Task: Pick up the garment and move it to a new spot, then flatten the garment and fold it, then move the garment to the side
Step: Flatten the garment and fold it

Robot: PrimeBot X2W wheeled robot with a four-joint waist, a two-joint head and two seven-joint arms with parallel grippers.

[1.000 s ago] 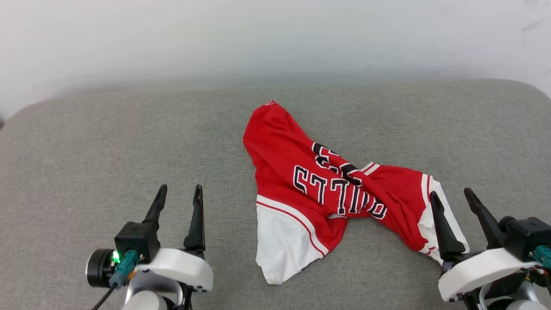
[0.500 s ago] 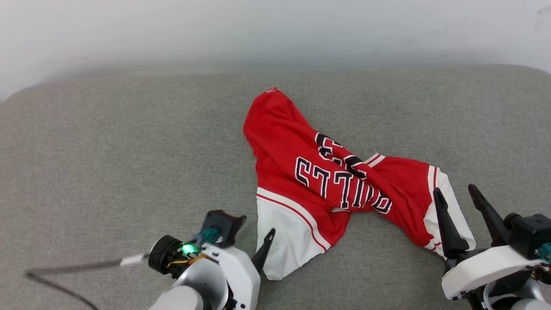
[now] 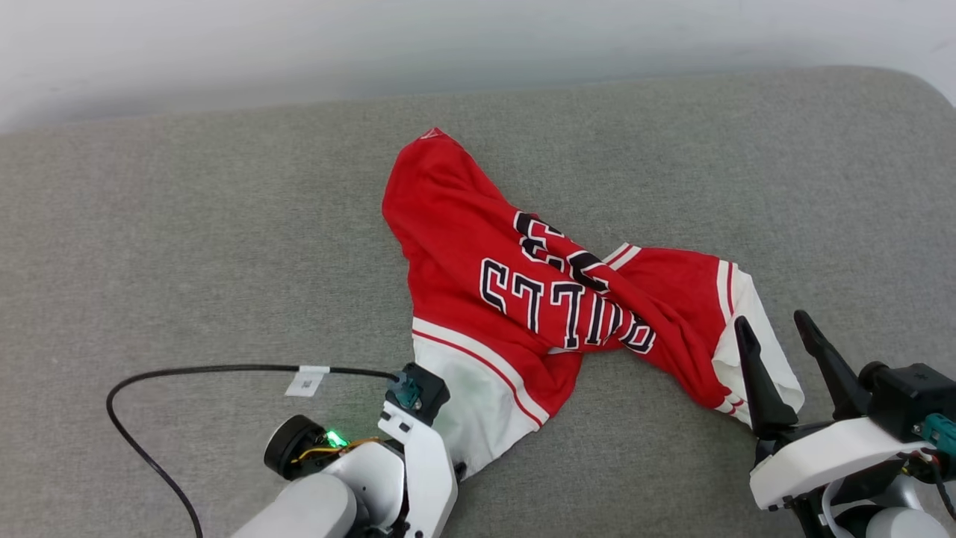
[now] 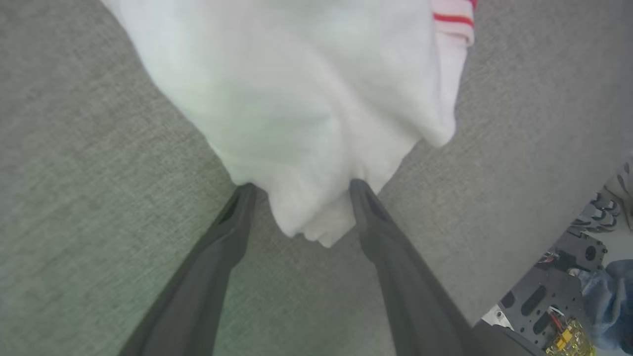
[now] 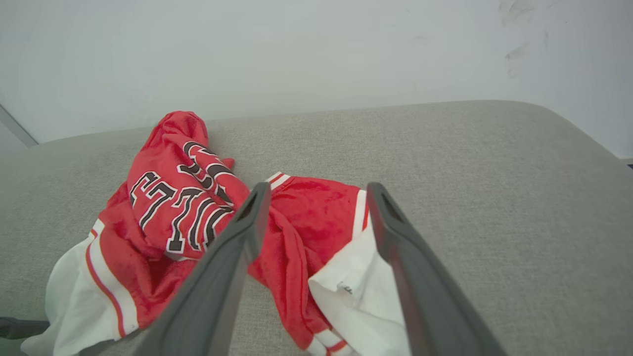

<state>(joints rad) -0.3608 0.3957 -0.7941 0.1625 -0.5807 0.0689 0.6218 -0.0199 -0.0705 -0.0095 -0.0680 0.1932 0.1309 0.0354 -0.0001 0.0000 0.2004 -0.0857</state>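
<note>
Head view: the garment (image 3: 523, 299) lies crumpled right of centre on the grey cushion (image 3: 149, 261), with wide bare room to the left and far. The right pincer (image 3: 771, 321) is spread by its right sleeve. Left wrist view: the left pincer (image 4: 302, 188) is spread, straddling the white sleeve (image 4: 306, 109) tip, and the cushion's near edge is close. Right wrist view: there is bare cushion to the right, and a wall (image 5: 296, 49) beyond the far edge.
</note>
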